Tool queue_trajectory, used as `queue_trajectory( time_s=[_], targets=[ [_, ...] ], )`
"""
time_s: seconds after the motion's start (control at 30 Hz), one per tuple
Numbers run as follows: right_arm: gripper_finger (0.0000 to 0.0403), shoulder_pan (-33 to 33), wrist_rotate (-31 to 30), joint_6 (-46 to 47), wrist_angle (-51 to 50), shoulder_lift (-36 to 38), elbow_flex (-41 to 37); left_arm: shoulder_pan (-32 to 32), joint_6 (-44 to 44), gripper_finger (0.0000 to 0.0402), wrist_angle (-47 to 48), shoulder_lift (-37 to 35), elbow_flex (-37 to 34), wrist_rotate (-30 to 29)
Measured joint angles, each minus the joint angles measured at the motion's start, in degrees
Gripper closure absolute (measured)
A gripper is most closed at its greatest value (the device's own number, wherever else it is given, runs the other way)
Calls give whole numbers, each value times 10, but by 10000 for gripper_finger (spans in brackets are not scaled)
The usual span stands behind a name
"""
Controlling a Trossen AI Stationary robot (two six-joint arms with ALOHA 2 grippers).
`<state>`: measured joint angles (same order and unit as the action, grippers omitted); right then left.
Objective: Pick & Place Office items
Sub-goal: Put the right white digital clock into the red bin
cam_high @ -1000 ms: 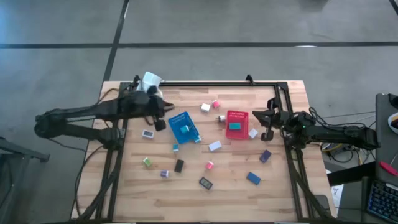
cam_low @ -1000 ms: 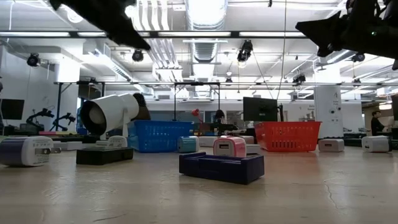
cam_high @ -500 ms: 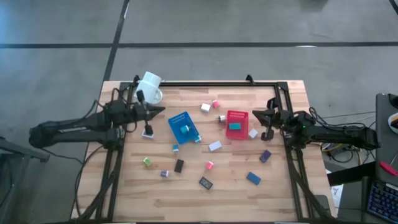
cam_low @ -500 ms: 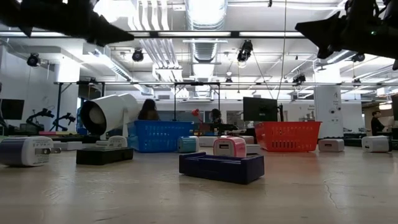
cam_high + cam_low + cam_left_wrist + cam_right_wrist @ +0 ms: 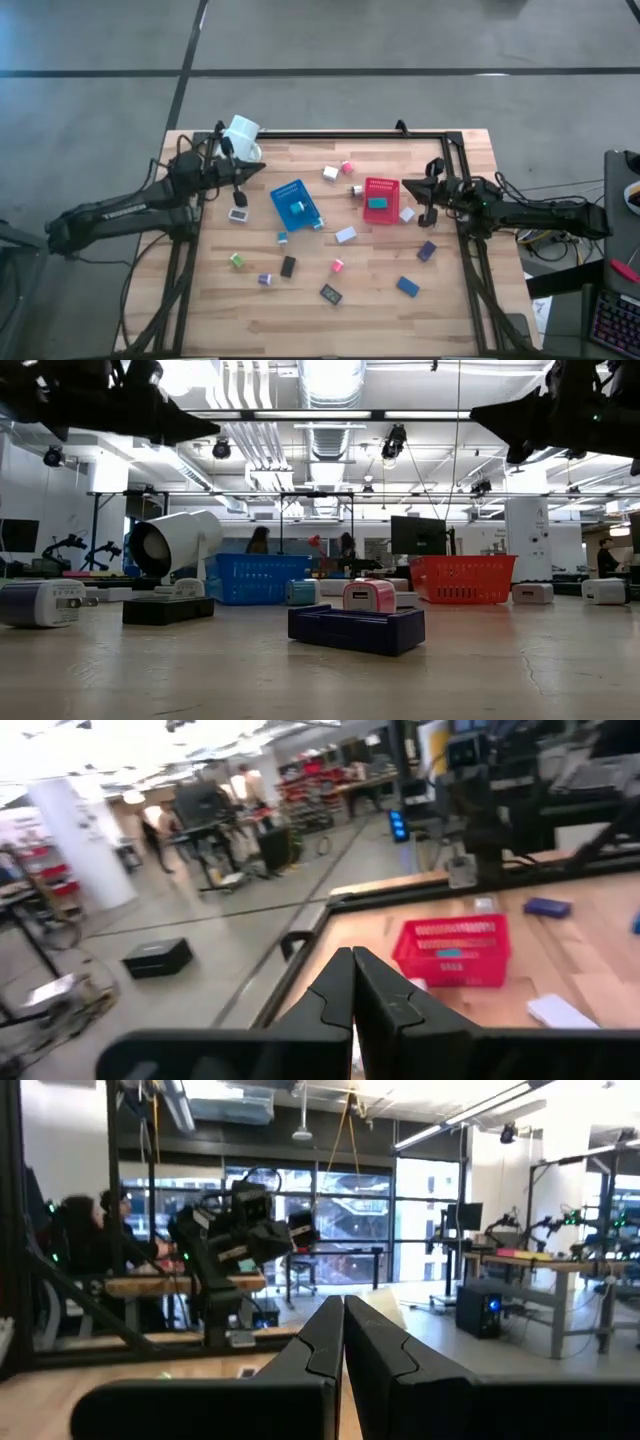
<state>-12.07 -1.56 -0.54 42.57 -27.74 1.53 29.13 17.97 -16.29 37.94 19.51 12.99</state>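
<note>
Office items lay scattered across the wooden table: about fourteen loose, plus one in each of two trays, blue tray and red tray. Small rigid blocks, likely light; best pinched across flat sides. Left gripper near the mug, fingers pressed together, empty. Right gripper beside the red tray, likewise closed, empty.

Both arms are dark, thin and long. The left arm has white letters. Black cables trail behind the right arm.
</note>
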Motion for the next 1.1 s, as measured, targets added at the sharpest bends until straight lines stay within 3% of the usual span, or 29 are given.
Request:
queue_trajectory(
  time_s=[0.23,0.37,0.57,0.8,1.1],
  targets=[
    [394,0,-1,-8,-3,-33,55,125,-63,397,-31,53,-1,190],
    [394,1,0,-12,-42,-66,71,150,-98,399,-34,53,-3,273],
    [394,1,-1,-41,-47,-113,95,150,-105,400,-36,19,-43,262],
    [394,0,-1,-82,-48,-157,143,150,-47,400,-77,-43,-93,247],
    [394,0,-1,-127,-138,-210,201,150,-8,398,-97,-59,-126,228]
  ],
)
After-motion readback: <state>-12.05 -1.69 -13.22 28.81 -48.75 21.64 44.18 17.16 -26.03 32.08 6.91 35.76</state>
